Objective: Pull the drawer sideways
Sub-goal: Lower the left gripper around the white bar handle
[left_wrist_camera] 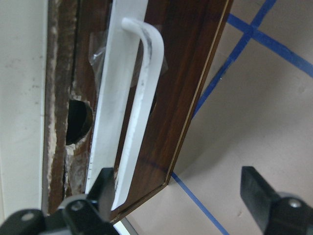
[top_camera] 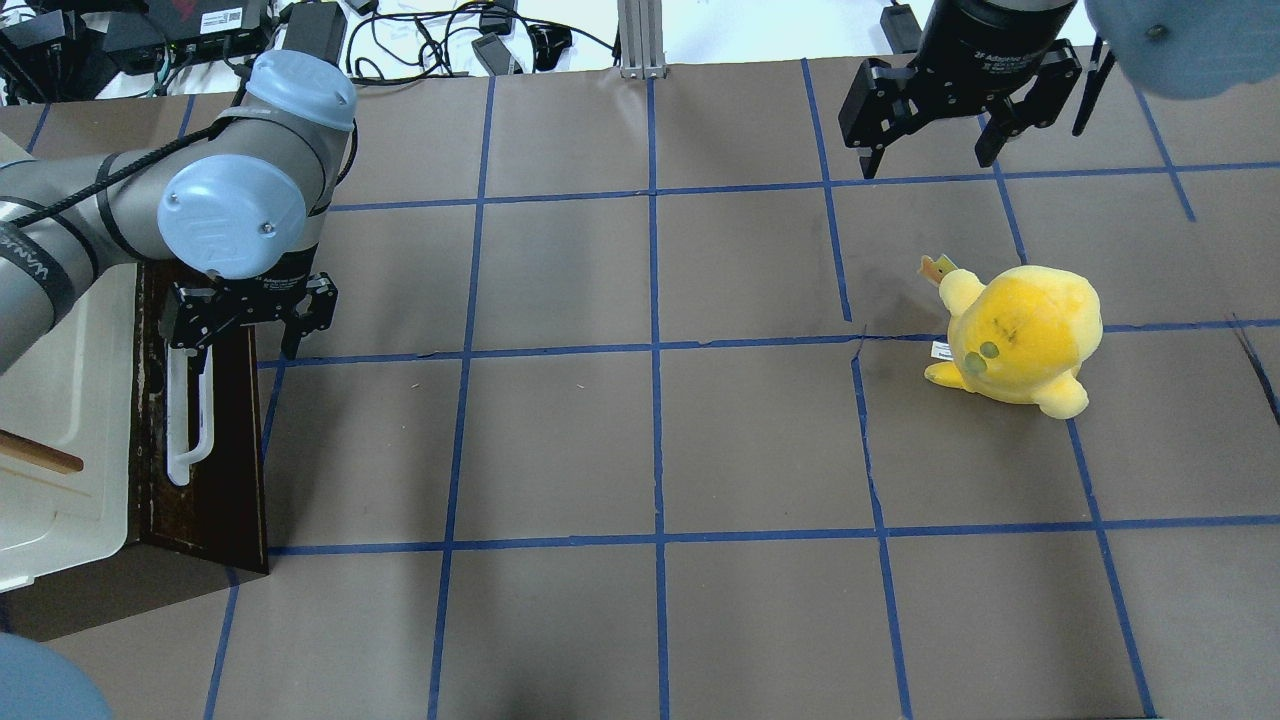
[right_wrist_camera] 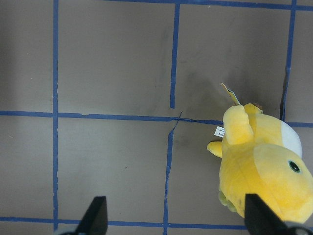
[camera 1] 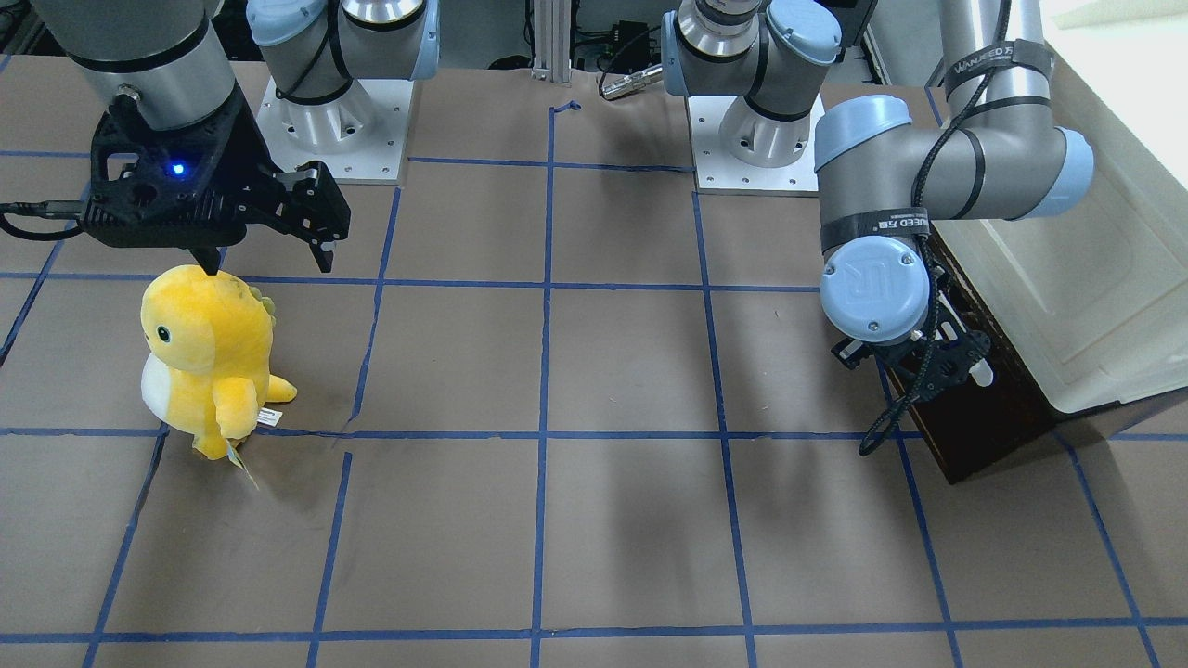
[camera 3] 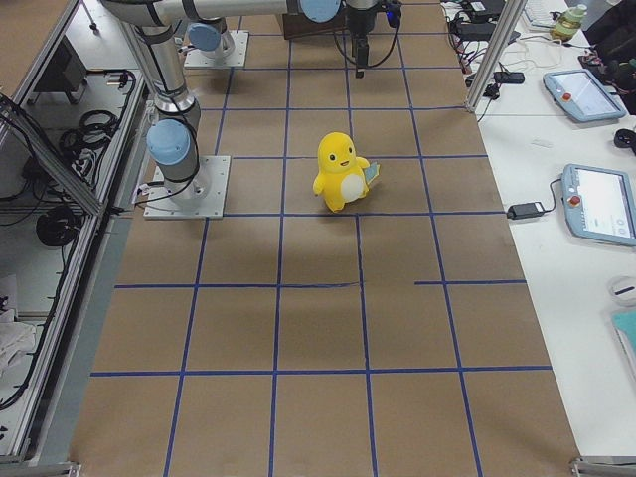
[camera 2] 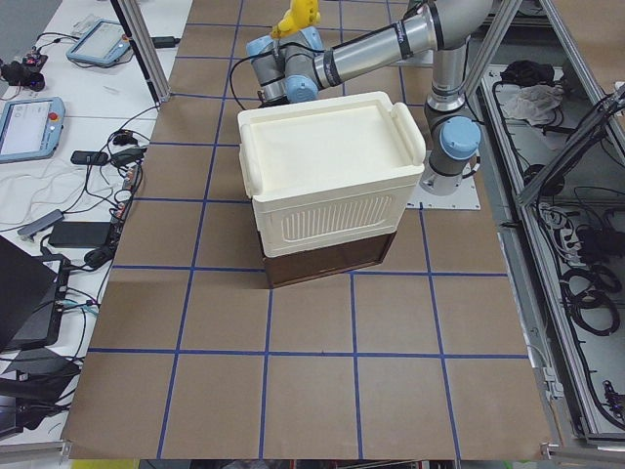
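Note:
The drawer (top_camera: 225, 470) is a dark brown front with a long white bar handle (top_camera: 188, 415), under the cream-white cabinet body (top_camera: 60, 400) at the table's left end. It also shows in the front view (camera 1: 984, 422) and the left wrist view (left_wrist_camera: 190, 73). My left gripper (top_camera: 243, 355) is open at the handle's far end. In the left wrist view the handle (left_wrist_camera: 139, 112) ends just inside one fingertip (left_wrist_camera: 103, 188), and the other fingertip (left_wrist_camera: 261, 193) hangs over the table. My right gripper (top_camera: 930, 155) is open and empty, high above the far right.
A yellow plush toy (top_camera: 1020, 335) stands on the table's right side, below and in front of my right gripper, and shows in the right wrist view (right_wrist_camera: 264, 166). Brown paper with a blue tape grid (top_camera: 655, 350) covers the table. Cables lie beyond the far edge.

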Robot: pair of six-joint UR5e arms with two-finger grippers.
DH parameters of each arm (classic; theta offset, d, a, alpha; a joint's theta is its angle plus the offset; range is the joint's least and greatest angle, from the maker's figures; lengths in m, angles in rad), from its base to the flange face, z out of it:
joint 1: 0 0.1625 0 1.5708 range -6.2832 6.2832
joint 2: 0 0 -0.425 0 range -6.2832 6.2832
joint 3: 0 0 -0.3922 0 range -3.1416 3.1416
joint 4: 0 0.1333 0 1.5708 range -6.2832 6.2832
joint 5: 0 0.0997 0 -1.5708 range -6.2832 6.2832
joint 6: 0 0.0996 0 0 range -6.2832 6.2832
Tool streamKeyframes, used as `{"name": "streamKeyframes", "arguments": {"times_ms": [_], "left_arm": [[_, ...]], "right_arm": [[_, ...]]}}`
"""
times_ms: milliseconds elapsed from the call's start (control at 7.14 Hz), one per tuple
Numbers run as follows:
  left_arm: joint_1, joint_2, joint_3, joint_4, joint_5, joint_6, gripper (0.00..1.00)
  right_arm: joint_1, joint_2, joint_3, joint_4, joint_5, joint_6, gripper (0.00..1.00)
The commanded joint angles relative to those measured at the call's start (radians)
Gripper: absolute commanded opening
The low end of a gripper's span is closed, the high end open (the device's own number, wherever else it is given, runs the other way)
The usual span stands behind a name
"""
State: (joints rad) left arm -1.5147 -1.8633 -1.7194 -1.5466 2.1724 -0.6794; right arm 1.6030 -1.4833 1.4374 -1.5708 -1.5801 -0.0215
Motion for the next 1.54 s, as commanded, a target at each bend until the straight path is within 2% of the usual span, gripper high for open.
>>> {"name": "streamKeyframes", "arguments": {"times_ms": [0,280,420,701,1401], "left_arm": [[0.001,-0.034,0.006,0.003,0.076,-0.009,0.92],[-0.001,-0.065,0.004,0.051,0.081,0.004,0.92],[-0.002,-0.077,0.004,0.051,0.079,0.011,1.00],[-0.002,-0.085,0.006,0.056,0.093,0.133,1.00],[-0.002,-0.091,-0.006,0.056,0.106,0.192,0.98]], "right_arm": [[0.000,0.000,0.000,0.000,-0.001,0.000,1.00],[0.000,0.000,0.000,0.000,0.000,0.000,1.00],[0.000,0.000,0.000,0.000,-0.001,-0.002,1.00],[0.000,0.000,0.000,0.000,0.000,0.000,1.00],[0.000,0.000,0.000,0.000,0.000,0.000,1.00]]}}
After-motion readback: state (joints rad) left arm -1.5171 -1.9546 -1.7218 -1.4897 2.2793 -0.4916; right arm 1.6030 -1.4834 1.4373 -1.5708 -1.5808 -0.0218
